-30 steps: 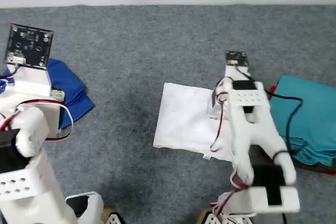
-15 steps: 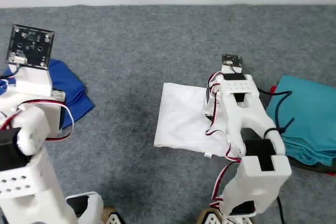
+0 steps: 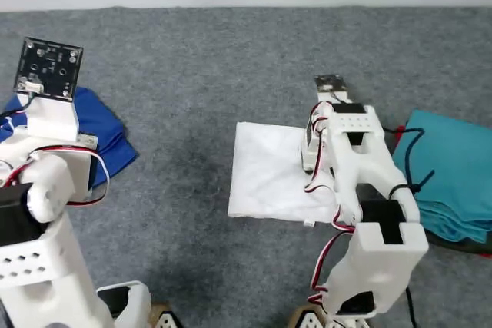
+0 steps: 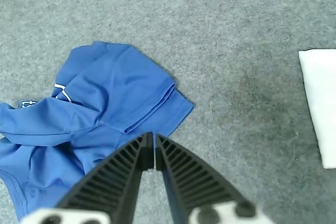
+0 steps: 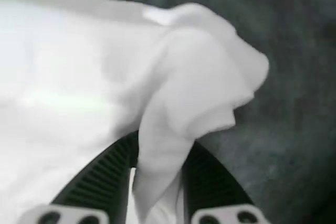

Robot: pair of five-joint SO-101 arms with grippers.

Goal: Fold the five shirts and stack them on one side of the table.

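Observation:
A folded white shirt (image 3: 270, 172) lies in the middle of the grey table. My right gripper (image 5: 157, 156) is shut on a bunched fold of the white shirt (image 5: 199, 93) at its right edge; in the high view the right arm (image 3: 346, 144) covers that edge. A crumpled blue shirt (image 4: 79, 114) lies at the table's left, seen as blue shirt (image 3: 104, 132) beside the left arm. My left gripper (image 4: 154, 148) hangs shut above the blue shirt's edge with nothing in it.
A stack of folded teal shirts (image 3: 450, 178) rests at the right side of the table, with a red one (image 3: 400, 130) peeking from under it. Bare grey carpet (image 3: 192, 74) covers the far and middle-left table.
The right arm has swung left and slightly farther over the white shirt's right edge, shifting the shirt a little. The left arm has stayed nearly still.

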